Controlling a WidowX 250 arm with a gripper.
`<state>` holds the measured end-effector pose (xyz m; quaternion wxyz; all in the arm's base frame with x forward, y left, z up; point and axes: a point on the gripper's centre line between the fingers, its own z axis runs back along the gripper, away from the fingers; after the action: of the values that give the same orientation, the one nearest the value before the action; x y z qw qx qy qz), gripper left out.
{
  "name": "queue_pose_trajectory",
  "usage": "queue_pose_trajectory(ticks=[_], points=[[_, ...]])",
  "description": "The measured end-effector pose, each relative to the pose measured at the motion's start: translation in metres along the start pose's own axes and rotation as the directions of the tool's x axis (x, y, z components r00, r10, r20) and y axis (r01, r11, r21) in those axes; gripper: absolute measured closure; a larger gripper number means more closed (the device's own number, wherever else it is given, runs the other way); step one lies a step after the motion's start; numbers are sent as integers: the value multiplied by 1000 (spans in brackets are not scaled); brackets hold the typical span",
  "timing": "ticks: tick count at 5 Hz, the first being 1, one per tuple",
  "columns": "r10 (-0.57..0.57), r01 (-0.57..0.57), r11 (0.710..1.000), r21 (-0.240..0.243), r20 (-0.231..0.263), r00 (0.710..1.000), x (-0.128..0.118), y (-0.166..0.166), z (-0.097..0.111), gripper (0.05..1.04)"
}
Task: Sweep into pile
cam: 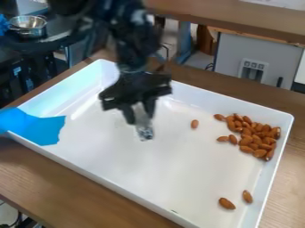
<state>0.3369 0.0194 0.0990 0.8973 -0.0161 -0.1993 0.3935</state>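
While most almonds (pixel 246 140) lie piled at the tray's (pixel 161 169) three o'clock, three outliers (pixel 195 124) await sweeping, two near five; tool (pixel 139 116) gripping pale implement (pixel 145 132).

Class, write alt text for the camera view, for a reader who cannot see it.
A black robot gripper holding a pale strip hangs over a white tray on a wooden table. Almonds are heaped at the tray's right side, with one stray near the middle and two near the front; blue material covers the left corner.
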Motion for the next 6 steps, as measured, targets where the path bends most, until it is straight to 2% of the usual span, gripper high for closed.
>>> queue_pose_trajectory(ticks=[1,2,3,4,5,6], points=[[-102,102,995,9,18,995,1,-9,-24,713],[-182,182,983,21,18,983,-12,-44,-39,713],[-224,224,974,30,15,974,-29,-64,-38,713],[-286,286,958,11,10,958,-54,-92,-23,713],[-304,304,953,16,5,953,-63,-106,-16,713],[-288,288,958,8,-18,958,-55,-101,-19,713]])
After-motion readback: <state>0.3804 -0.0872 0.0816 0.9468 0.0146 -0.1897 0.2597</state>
